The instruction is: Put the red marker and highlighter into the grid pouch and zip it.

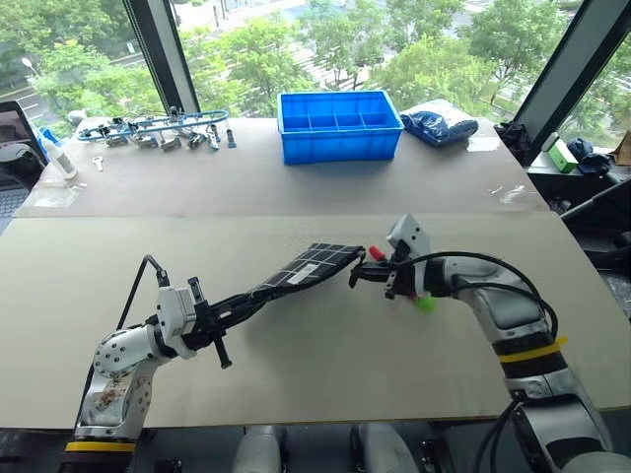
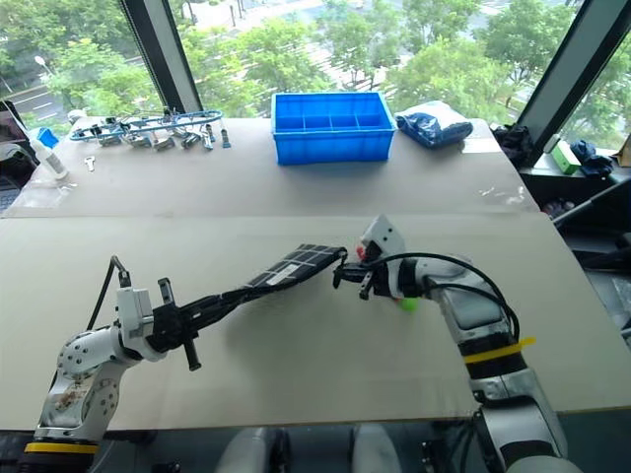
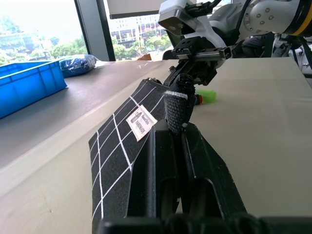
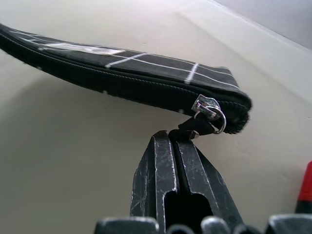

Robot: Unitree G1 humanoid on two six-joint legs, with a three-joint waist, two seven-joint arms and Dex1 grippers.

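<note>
Gripping one end, the left gripper [image 1: 222,340] is holding the pouch [image 1: 311,264] above the table while the right gripper [image 4: 174,141] is pinching its zip cord; marker [image 1: 376,253] and highlighter [image 1: 425,303] are lying outside, unpacked

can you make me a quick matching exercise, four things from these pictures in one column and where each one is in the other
Things:
1. pouch
2. zip pull
3. blue bin
4. green highlighter

Places:
a. at the far side of the table by the window
b. pinched in the shut right hand
c. lying on the table beside the right hand
d. held up off the table by the shut left hand

Pairs: 1-d, 2-b, 3-a, 4-c
</note>
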